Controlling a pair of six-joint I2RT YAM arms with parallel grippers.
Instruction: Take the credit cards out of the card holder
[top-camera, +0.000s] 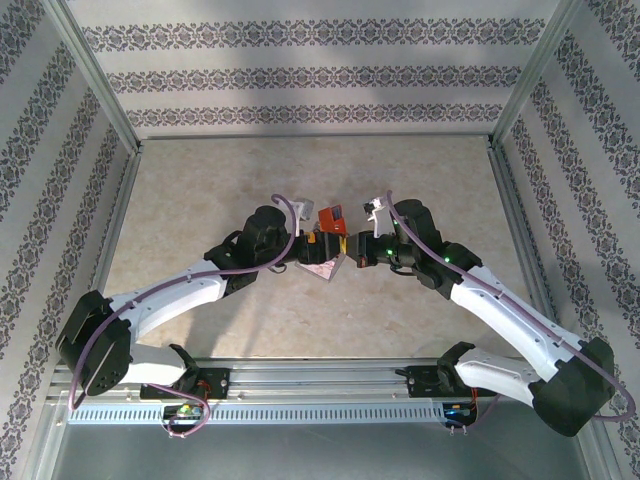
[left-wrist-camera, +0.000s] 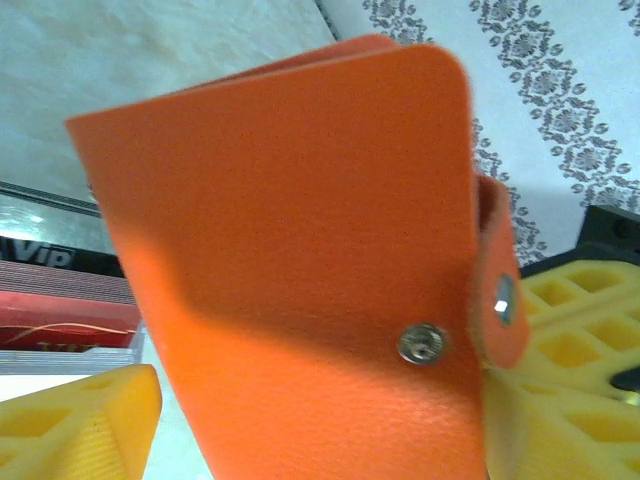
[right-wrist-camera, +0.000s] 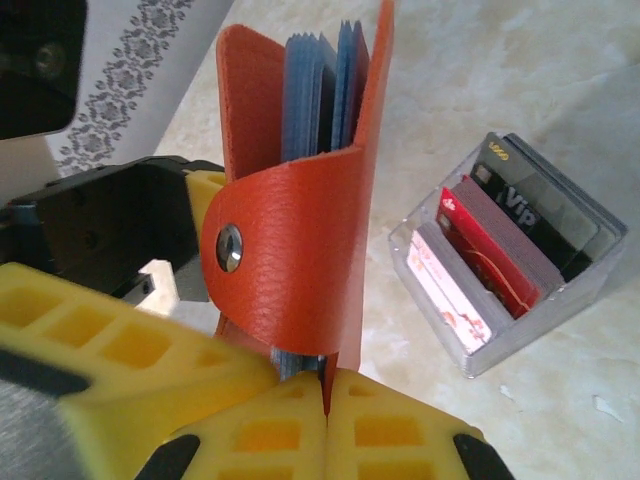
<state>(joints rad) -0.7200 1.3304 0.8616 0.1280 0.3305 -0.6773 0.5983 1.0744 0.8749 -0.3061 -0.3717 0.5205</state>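
got the card holder (right-wrist-camera: 300, 230) up in the air over the middle of the tabletop (top-camera: 200, 200), standing on edge right between the two arms. can see the right gripper (right-wrist-camera: 325, 400) pinched fully shut on its bottom edge, holding it from below. up top, covers parted a bit with the blue pockets (right-wrist-camera: 320, 90) fanned out between them. tab (right-wrist-camera: 262, 235) curling across the open side, not sitting on its stud (left-wrist-camera: 421, 345).

over on the other side, got the left gripper (left-wrist-camera: 330, 400) spread wide around the holder, yellow fingers (left-wrist-camera: 80, 425) one each side of the orange cover, with a sliver of gap showing at the left one, so not clamping anything.

also spotting a clear box (right-wrist-camera: 540, 320) on the tabletop just on the near side of the holder, with a few cards (right-wrist-camera: 490, 250) standing in it: black, red, white-pink.
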